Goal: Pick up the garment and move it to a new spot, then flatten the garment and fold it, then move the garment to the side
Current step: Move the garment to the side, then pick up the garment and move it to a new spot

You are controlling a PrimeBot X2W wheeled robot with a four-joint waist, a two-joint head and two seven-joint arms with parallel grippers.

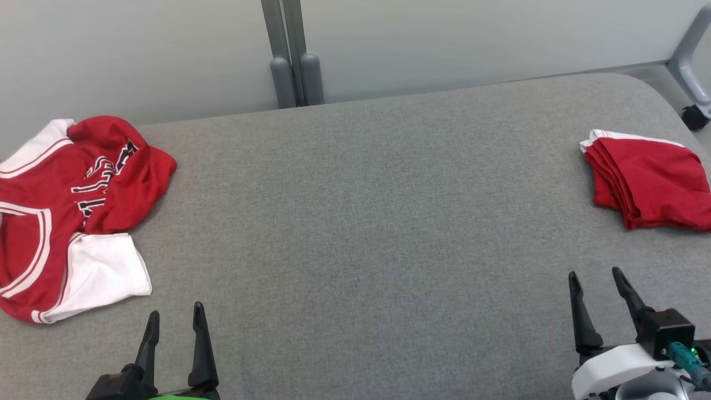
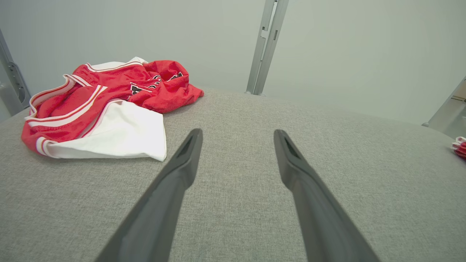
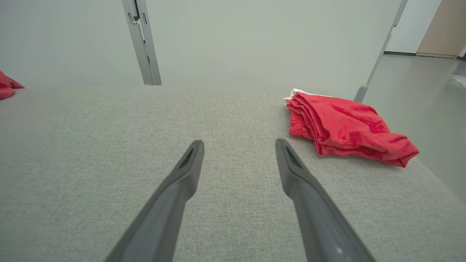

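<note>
The crumpled red and white jersey [image 1: 50, 211] is lying in a heap at the left end of the grey padded bench [image 1: 361, 211], its white panel turned toward the near edge. At the right end, well apart from it, a folded red garment [image 1: 650, 183] is sitting in a neat stack. The left tool [image 1: 176, 309] is hovering over the near edge, close to the jersey's white corner but not touching it, its two dark fingers standing wide apart and gripping nothing. The right tool [image 1: 594, 272] is hanging near the folded red garment, short of it, fingers likewise spread wide and holding nothing.
</note>
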